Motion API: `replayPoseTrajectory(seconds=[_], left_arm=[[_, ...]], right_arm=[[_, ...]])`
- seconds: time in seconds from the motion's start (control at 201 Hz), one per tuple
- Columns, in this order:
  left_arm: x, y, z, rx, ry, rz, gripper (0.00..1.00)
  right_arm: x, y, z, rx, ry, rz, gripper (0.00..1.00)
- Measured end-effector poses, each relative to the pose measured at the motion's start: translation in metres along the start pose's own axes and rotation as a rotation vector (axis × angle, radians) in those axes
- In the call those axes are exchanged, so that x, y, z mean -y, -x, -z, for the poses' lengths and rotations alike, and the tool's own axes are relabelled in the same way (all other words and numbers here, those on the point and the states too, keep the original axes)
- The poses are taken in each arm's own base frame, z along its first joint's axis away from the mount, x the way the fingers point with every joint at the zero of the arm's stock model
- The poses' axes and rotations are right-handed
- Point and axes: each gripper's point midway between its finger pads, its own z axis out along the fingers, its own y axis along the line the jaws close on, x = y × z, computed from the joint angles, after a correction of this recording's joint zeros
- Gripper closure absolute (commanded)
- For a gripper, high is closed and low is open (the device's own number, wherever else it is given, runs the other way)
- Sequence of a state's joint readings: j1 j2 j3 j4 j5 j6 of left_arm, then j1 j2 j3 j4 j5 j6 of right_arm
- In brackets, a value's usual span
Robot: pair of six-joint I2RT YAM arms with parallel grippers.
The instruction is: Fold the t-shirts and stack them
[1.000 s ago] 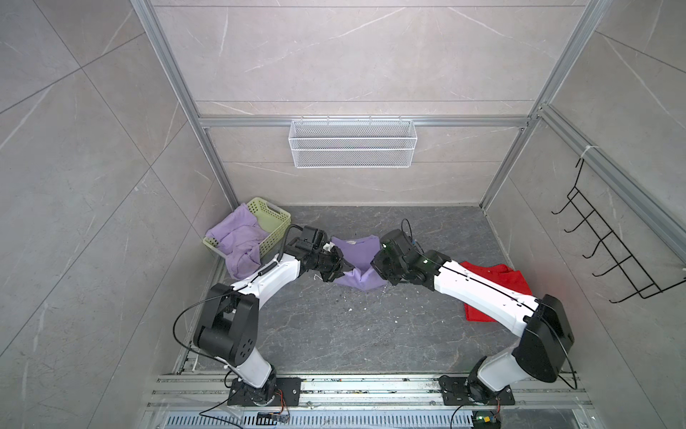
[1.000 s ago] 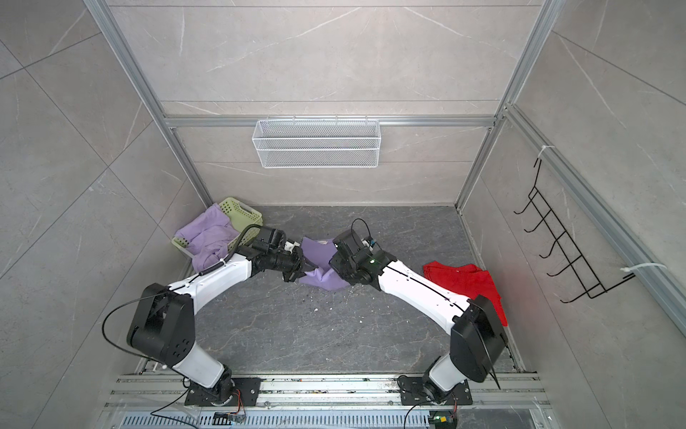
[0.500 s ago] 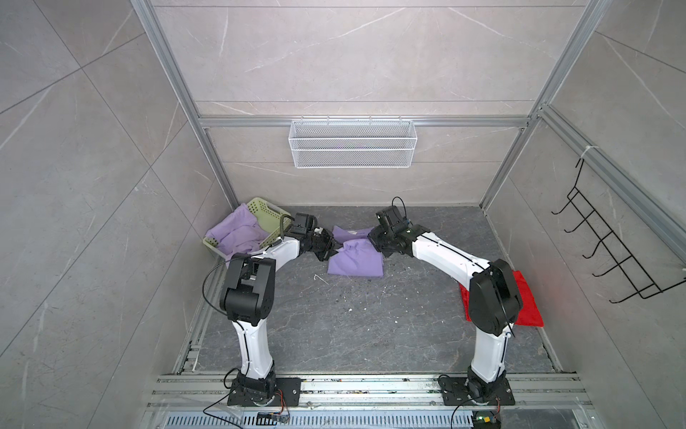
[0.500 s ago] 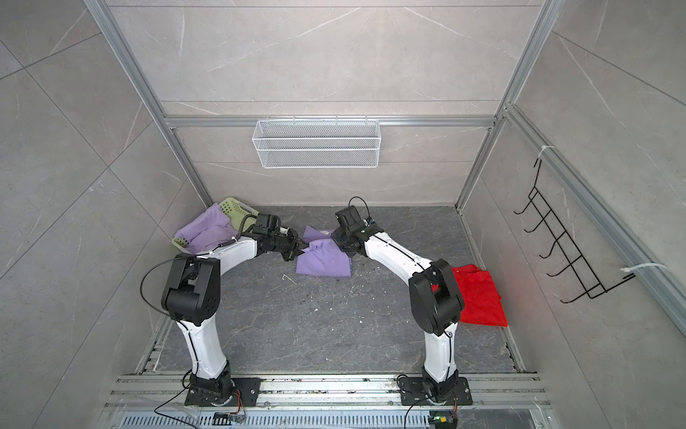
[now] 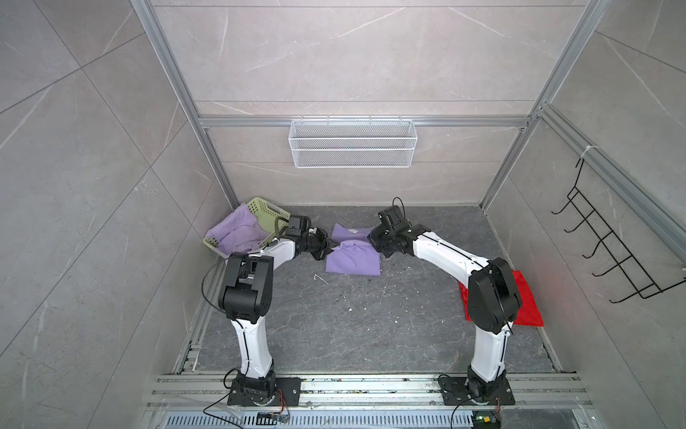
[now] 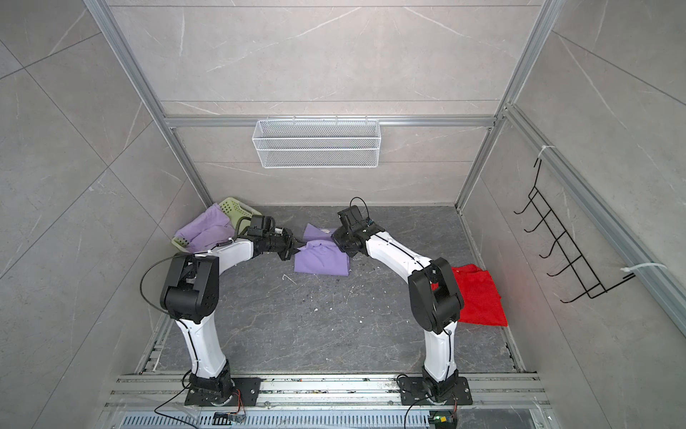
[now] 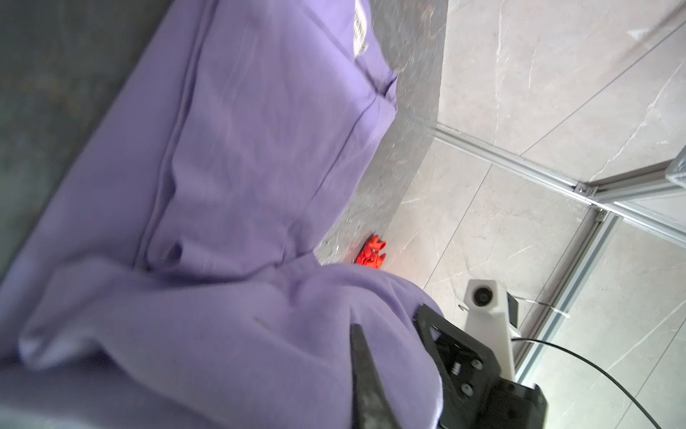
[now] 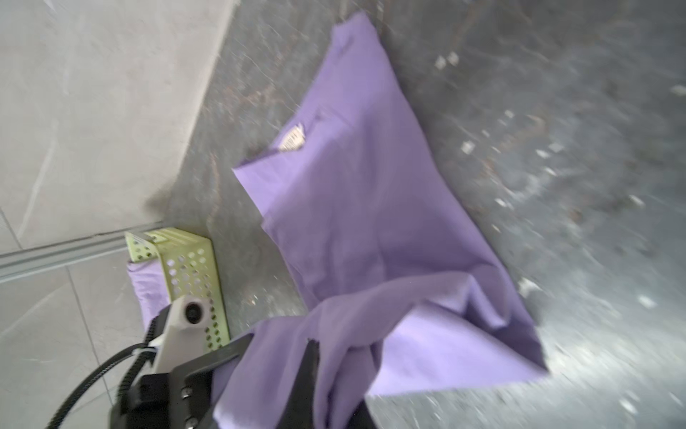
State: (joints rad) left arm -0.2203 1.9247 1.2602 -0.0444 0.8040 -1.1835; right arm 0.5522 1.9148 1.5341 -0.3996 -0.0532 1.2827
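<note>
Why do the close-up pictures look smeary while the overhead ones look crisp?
Right wrist view: floor specks smear into streaks and the lilac t-shirt looks soft-edged, likely motion blur. Left wrist view: the nearest folds are hazy. Both top views: sharp and evenly lit, though the red cloth glows oversaturated.

I see my left hand [image 5: 327, 250] and right hand [image 5: 373, 242] both black, and the tee [image 5: 352, 262] between them plain lilac, with a small white label [image 8: 293, 138] on it. Behind my left hand the basket [image 5: 274, 214] is pale green, patterned with rows of round holes, and the tees [image 5: 237, 234] in it are the same lilac. Well behind my right hand the cloth [image 5: 529, 306] is bright red. Under both hands the table [image 5: 352, 327] is dark grey, marbled with paler veins and white flecks. Far beyond the hands, the wire shelf [image 5: 352, 148] is white mesh.
</note>
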Motion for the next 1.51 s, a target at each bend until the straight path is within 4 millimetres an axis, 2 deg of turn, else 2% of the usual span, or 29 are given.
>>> replayPoseTrajectory(seconds=[0.314, 0.478, 0.598, 0.802, 0.956, 1.13, 1.334, 1.444, 1.509], left_arm=[[-0.007, -0.071, 0.038, -0.003, -0.003, -0.048, 0.97], [-0.017, -0.106, 0.053, -0.001, 0.007, -0.075, 0.96], [-0.018, -0.125, 0.066, 0.009, 0.001, -0.097, 0.96], [-0.013, -0.141, 0.084, 0.038, -0.020, -0.120, 0.97], [-0.014, -0.144, 0.087, 0.051, -0.019, -0.118, 0.97], [-0.010, -0.133, 0.077, 0.041, 0.009, -0.097, 0.97], [0.013, -0.102, 0.056, 0.041, 0.020, -0.108, 0.97], [0.014, -0.078, 0.040, 0.047, 0.031, -0.087, 0.97], [0.011, -0.062, 0.031, 0.050, 0.038, -0.069, 0.93]], right_arm=[[0.023, -0.068, 0.063, -0.051, 0.038, 0.052, 0.92], [0.033, -0.092, 0.090, -0.049, 0.054, 0.072, 0.92], [0.037, -0.107, 0.109, -0.051, 0.073, 0.083, 0.92], [0.040, -0.129, 0.131, -0.050, 0.092, 0.091, 0.92], [0.038, -0.125, 0.136, -0.009, 0.101, 0.082, 0.91], [0.033, -0.113, 0.128, 0.033, 0.085, 0.068, 0.90], [0.026, -0.085, 0.090, 0.050, 0.053, 0.012, 0.90], [0.023, -0.068, 0.064, 0.037, 0.038, -0.032, 0.89], [0.022, -0.056, 0.047, 0.024, 0.036, -0.065, 0.89]])
